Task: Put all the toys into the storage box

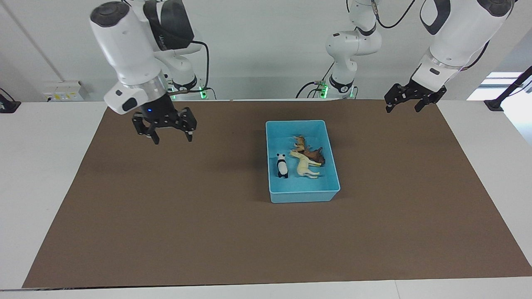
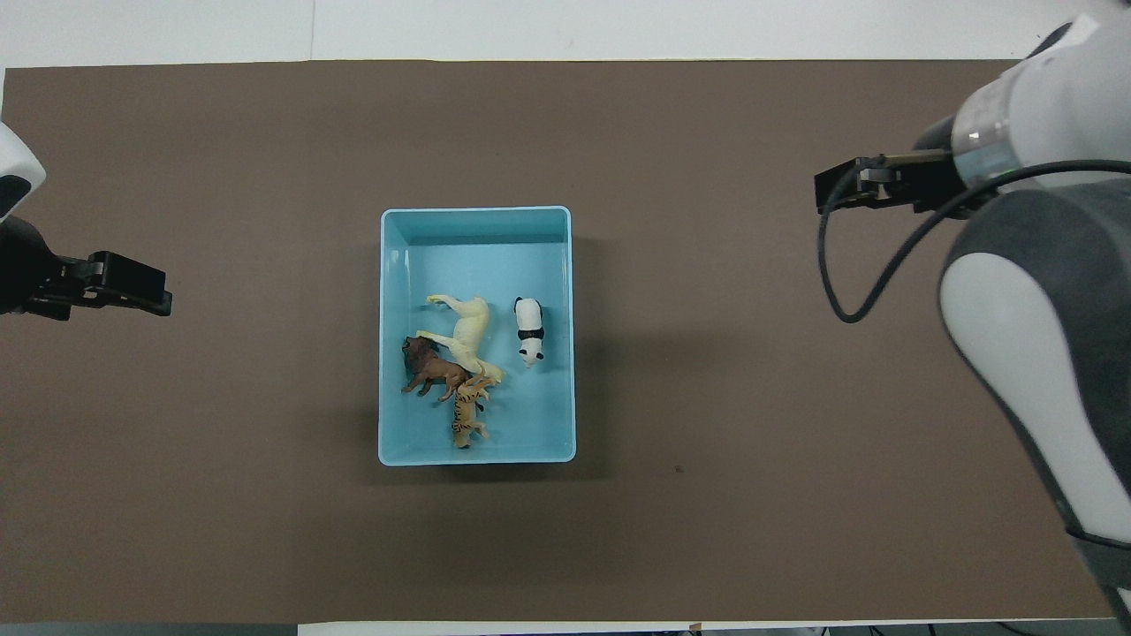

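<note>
The light blue storage box (image 1: pixel 301 196) (image 2: pixel 477 212) sits mid-table on the brown mat. All the toys lie inside it. The cream llama (image 1: pixel 306 166) (image 2: pixel 464 329) is in the middle, with the panda (image 1: pixel 282 166) (image 2: pixel 529 331) beside it. The dark brown lion (image 1: pixel 318 156) (image 2: pixel 430 371) and the orange tiger (image 1: pixel 299 143) (image 2: pixel 466 417) touch the llama. My right gripper (image 1: pixel 173 139) (image 2: pixel 822 187) hangs open and empty over the mat toward the right arm's end. My left gripper (image 1: pixel 402 109) (image 2: pixel 159 300) waits open and empty over the mat's edge at the left arm's end.
A brown mat (image 1: pixel 174 216) (image 2: pixel 707 371) covers most of the white table (image 1: pixel 37 166). A small dark speck (image 2: pixel 679 469) lies on the mat near the box. Both arm bases (image 1: pixel 343 83) stand along the robots' edge.
</note>
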